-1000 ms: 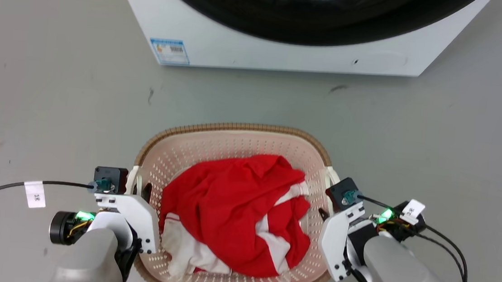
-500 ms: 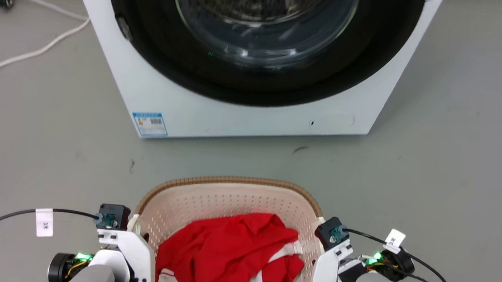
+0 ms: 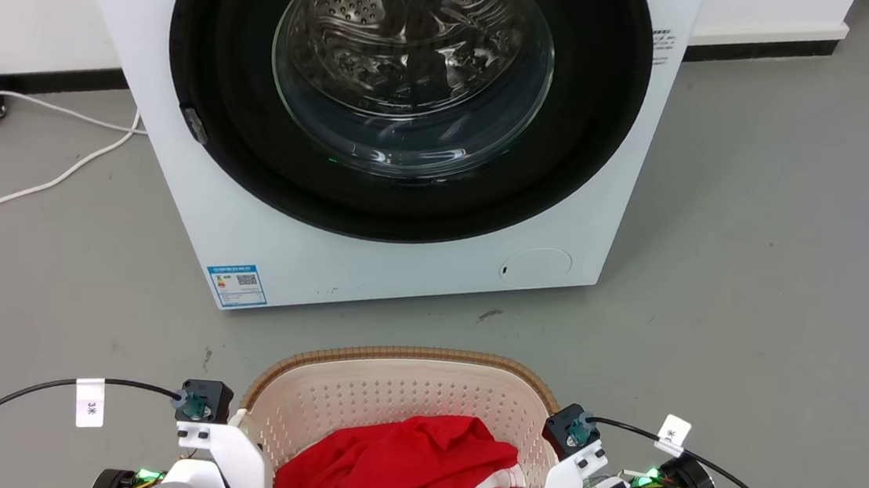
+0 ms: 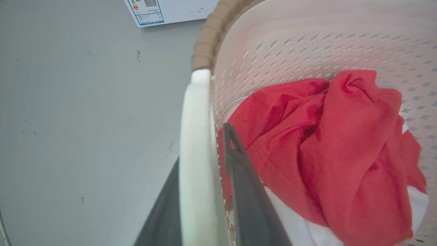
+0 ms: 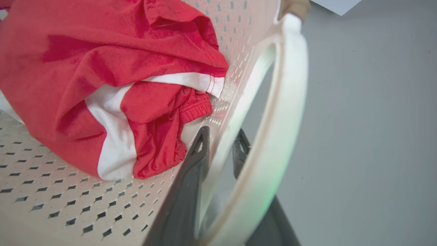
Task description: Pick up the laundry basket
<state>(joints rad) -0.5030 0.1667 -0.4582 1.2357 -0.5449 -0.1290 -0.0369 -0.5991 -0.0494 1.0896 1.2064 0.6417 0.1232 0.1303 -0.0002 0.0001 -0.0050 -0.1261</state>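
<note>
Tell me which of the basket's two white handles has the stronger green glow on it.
The handle on the robot's right: its lower stretch is tinted green. The left handle is only faintly tinted.

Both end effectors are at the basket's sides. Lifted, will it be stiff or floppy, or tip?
Probably light: the basket is perforated plastic holding a loose red garment. Its thin white handle may flex in the left end effector. With the right end effector opposite, tipping seems unlikely.
</note>
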